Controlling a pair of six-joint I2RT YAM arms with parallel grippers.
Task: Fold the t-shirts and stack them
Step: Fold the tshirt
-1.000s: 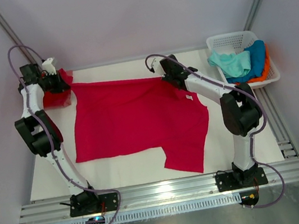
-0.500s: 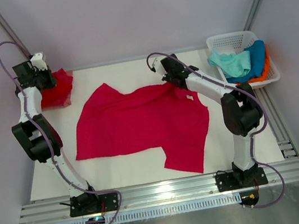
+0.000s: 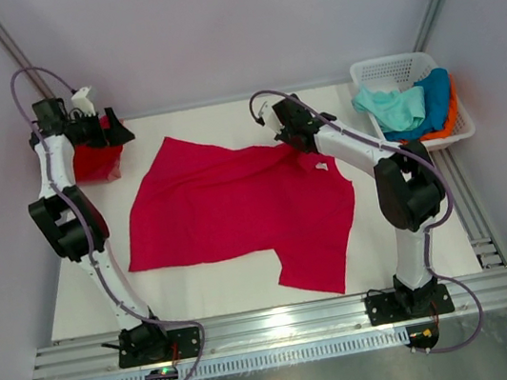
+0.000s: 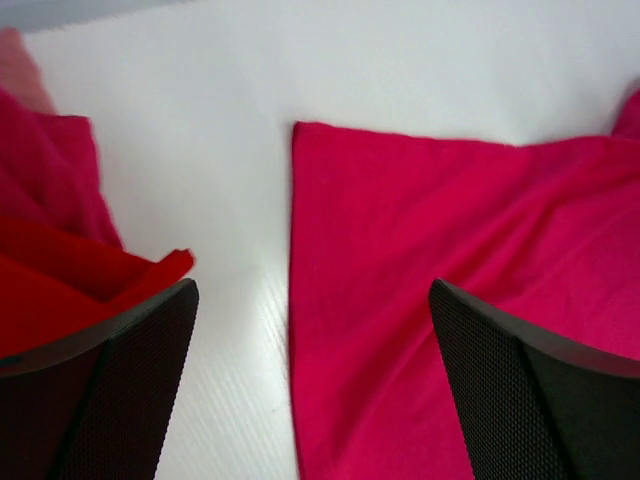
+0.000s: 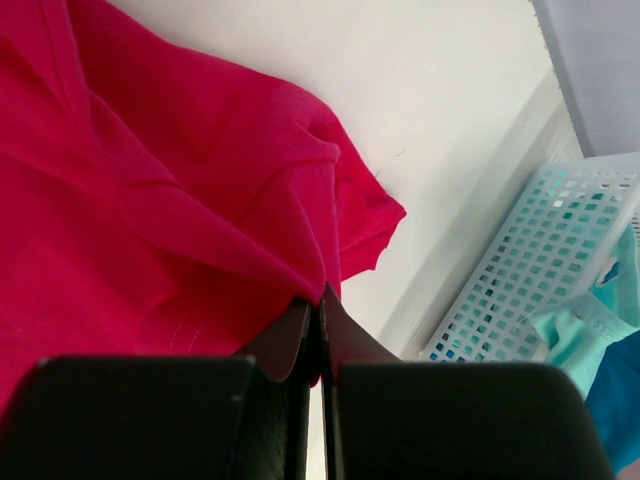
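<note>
Releasing the pink tee [image 3: 238,212] only just now: a second ago stretching its far-left corner out toward the far-left corner of the table [image 3: 202,290]; now holding the left tool [image 3: 114,130] wide open, gripping nothing, hovering over bare table between the folded red tee [image 3: 95,162] in that corner and the dropped pink corner; leaving that corner lying slack and peaked on the table, near the red tee but apart from it.

Still pinching with the right tool [image 3: 286,141], fingers pressed together on a fold of pink cloth by the collar, near the middle of the far edge; keeping the rest of the pink tee spread over the middle of the table, one sleeve trailing toward the near edge on the right.

Probably ending a spreading pull rather than starting a fold; pink tee rumpled along the top and not yet folded; mint tee [image 3: 393,108], blue tee [image 3: 433,89] and orange tee [image 3: 454,112] waiting in the basket [image 3: 388,67] at the far-right corner.

Finding no brand, label or writing clear enough for reading; spotting only a pale speck [image 3: 320,167] by the neck, possibly a tag, too small for telling.
</note>
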